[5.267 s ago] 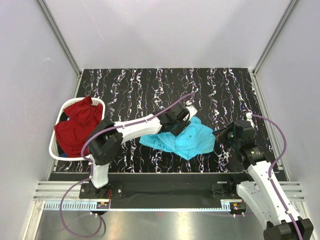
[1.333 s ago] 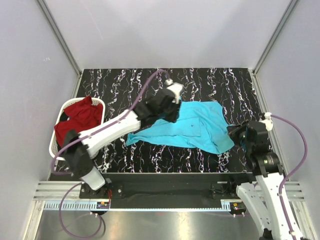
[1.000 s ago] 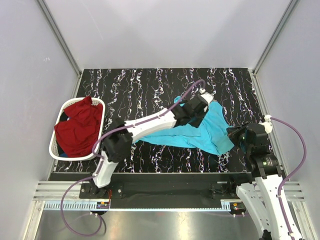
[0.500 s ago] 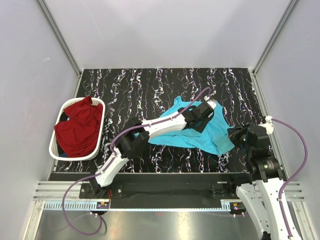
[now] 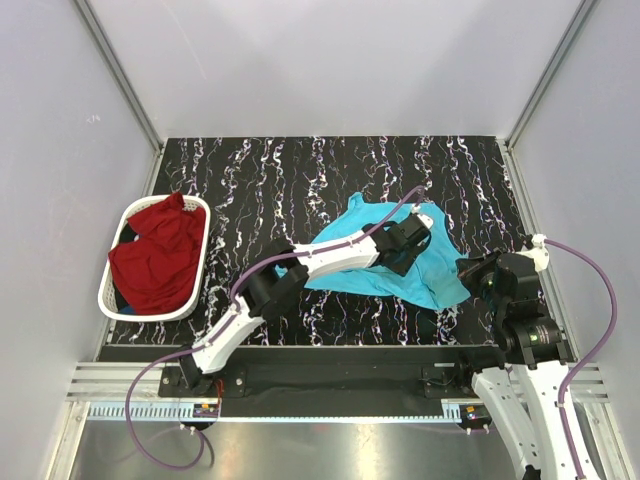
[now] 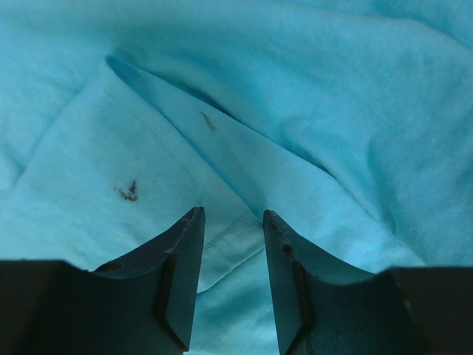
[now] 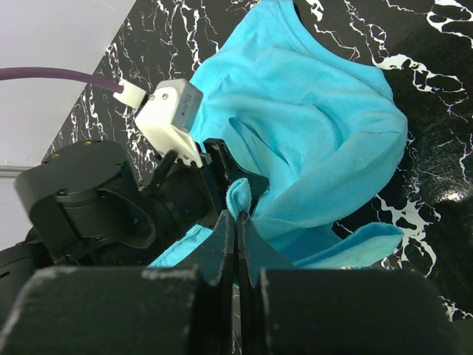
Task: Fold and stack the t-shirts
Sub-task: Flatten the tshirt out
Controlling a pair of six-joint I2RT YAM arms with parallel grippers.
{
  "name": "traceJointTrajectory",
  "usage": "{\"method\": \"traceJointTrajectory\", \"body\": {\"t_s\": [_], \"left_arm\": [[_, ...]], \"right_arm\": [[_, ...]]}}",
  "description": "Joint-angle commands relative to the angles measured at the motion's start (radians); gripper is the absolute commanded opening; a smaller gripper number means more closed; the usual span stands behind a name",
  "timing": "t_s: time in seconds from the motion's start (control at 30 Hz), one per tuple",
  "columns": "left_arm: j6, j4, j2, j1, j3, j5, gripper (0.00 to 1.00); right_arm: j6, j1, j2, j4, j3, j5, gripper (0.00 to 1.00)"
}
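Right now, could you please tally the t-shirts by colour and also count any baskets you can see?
Turquoise t-shirt: 1
Dark red t-shirt: 1
White laundry basket: 1
Total: 3

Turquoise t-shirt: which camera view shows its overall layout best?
Top external: the whole turquoise t-shirt is in view, rumpled, partly on the table and partly held up by the right gripper, outline visible bar where the left arm crosses it. Left wrist shows only close-up folds; right wrist shows a part, behind the left gripper.
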State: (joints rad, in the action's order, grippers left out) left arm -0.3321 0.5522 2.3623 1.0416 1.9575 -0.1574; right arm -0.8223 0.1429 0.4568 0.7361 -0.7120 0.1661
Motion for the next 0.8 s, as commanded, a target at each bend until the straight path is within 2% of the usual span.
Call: {"method": "traceJointTrajectory", "body": {"t_s": [0.0, 0.17, 0.33, 0.47, 0.5, 0.6, 0.67, 0.73, 0.77], "left_arm": [[-0.027, -0.018, 0.012, 0.012, 0.028, -0.004, 0.41], [-0.035, -0.015, 0.017, 0.012, 0.034, -0.005, 0.38], [-0.038, -0.012, 0.026, 0.012, 0.041, 0.002, 0.31], [-0.035, -0.006, 0.022, 0.012, 0.038, 0.019, 0.22], [-0.035, -0.008, 0.022, 0.012, 0.038, 0.024, 0.15], [-0.039, 0.003, 0.009, 0.012, 0.034, 0.041, 0.05], [-0.047, 0.006, -0.020, 0.012, 0.027, 0.059, 0.06], [-0.047, 0.006, -0.044, 0.012, 0.027, 0.064, 0.18], [-0.045, 0.005, -0.047, 0.011, 0.029, 0.061, 0.20]], "right_arm": [[0.017, -0.003, -0.001, -0.006, -0.035, 0.016, 0.00], [0.020, -0.002, -0.006, -0.004, -0.040, 0.018, 0.00], [0.026, -0.002, -0.006, -0.003, -0.052, 0.023, 0.00], [0.025, -0.002, -0.004, 0.000, -0.058, 0.026, 0.00], [0.023, -0.002, -0.006, 0.002, -0.057, 0.026, 0.00], [0.020, -0.002, 0.002, -0.001, -0.049, 0.026, 0.00], [0.020, -0.002, 0.009, -0.001, -0.049, 0.024, 0.00], [0.017, -0.002, 0.011, -0.001, -0.049, 0.023, 0.00], [0.017, -0.002, 0.013, -0.001, -0.050, 0.020, 0.00]]}}
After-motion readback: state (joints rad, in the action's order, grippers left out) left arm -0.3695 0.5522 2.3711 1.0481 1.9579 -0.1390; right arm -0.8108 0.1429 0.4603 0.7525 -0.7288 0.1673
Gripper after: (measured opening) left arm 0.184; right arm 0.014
